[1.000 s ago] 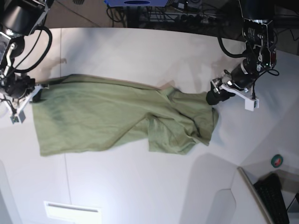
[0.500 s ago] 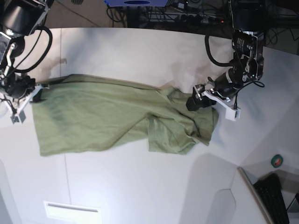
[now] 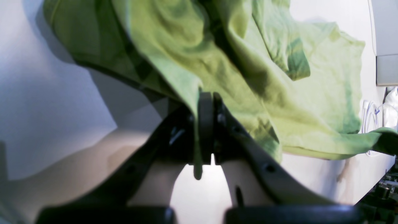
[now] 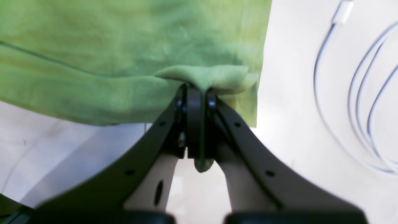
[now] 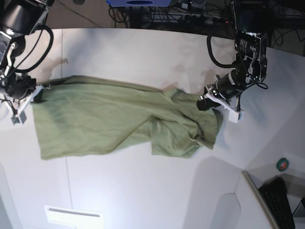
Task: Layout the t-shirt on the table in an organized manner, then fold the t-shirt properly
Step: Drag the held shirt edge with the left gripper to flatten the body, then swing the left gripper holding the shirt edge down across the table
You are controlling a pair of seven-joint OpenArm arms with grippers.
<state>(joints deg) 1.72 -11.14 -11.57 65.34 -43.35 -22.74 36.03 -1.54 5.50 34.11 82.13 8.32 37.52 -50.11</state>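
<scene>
White table (image 5: 143, 191) has wide bare room near and far of the t-shirt (image 5: 105, 119), curved far edge in view. Shirt lies stretched left to right across mid-table, left part flat, right end bunched in folds; tag not visible. Left gripper (image 3: 206, 124) is clamped on a fold at the shirt's right end. Right gripper (image 4: 196, 118) pinches the left hem corner, cloth poking through between the closed fingers (image 4: 194, 102).
</scene>
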